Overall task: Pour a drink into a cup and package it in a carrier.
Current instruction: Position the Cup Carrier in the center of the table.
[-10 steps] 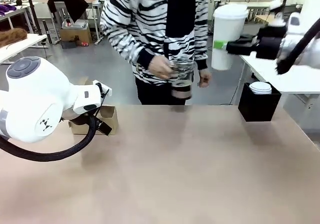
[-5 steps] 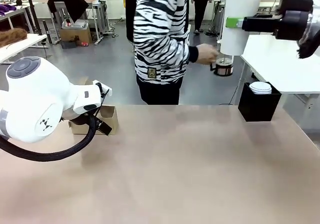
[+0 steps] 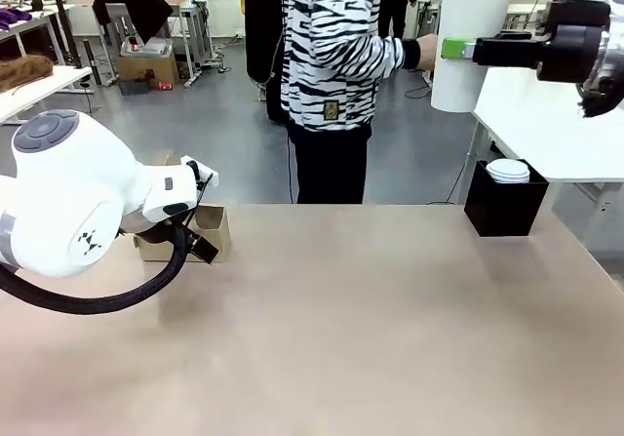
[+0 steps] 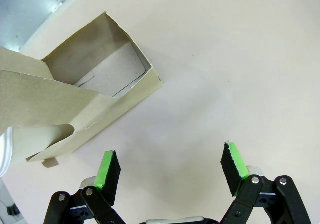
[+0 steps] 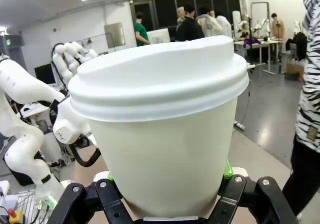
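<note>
My right gripper (image 3: 456, 48) is shut on the cup (image 3: 470, 75), a tall white paper cup held high at the upper right, upright. The right wrist view shows the cup (image 5: 162, 139) wearing a white lid, with the right gripper (image 5: 167, 191) clamped around its lower body. The carrier (image 3: 213, 231), brown cardboard, stands at the table's left. My left gripper (image 4: 171, 166) hangs open just above the table beside the carrier (image 4: 85, 98), nothing between its green pads. A person's sleeve (image 3: 375, 56) reaches toward the cup, the hand partly hidden behind it. The drink is out of view.
A black box (image 3: 502, 207) with white lids (image 3: 507, 171) on top stands at the table's far right edge. A white side table (image 3: 556, 134) lies below the raised cup. The person in a striped top (image 3: 331, 46) stands beyond the far edge.
The person walked to the right carrying a glass pitcher, which is now hidden behind the cup. My right gripper lifted the cup higher. The left arm stayed still.
</note>
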